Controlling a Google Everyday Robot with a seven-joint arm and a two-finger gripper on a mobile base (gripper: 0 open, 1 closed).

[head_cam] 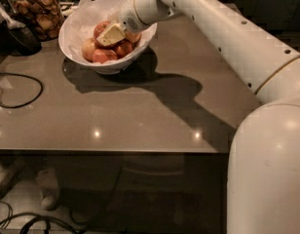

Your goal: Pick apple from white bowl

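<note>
Several apples crowd the white bowl (111,68) at the far left of the counter (140,111). We take the apple (99,29) to be the big red one at the pile's upper left. We judge it firm, smooth-skinned, fairly heavy and prone to roll or slip, so best held across its widest girth. The gripper (111,34) sits inside the bowl, its pale tip against that apple's right side. Whether it is open or clamped, we cannot tell.
</note>
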